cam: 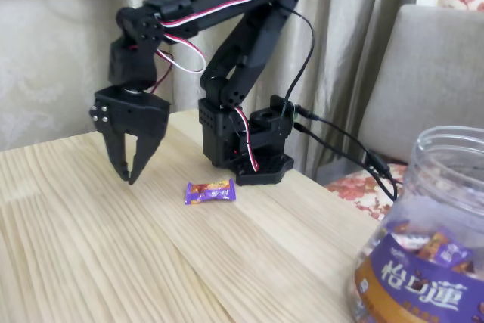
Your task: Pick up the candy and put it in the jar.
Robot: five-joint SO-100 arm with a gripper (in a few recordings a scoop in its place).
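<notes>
The candy [210, 191], a small flat sweet in a shiny purple wrapper with orange-brown print, lies on the wooden table in front of the arm's base. My black gripper [130, 178] hangs point-down to the candy's left, tips just above the table, about a candy's length away. Its two fingers meet at the tips with only a narrow slit higher up, and nothing is held. The jar [427, 240], big, clear, with a purple and gold-brown label, stands at the near right edge, partly cut off.
The arm's black base [249, 149] sits at the table's far edge, cables trailing right over the edge. A grey chair [431, 73] and curtain stand behind. Bare wood table [113, 262] spreads across the near left.
</notes>
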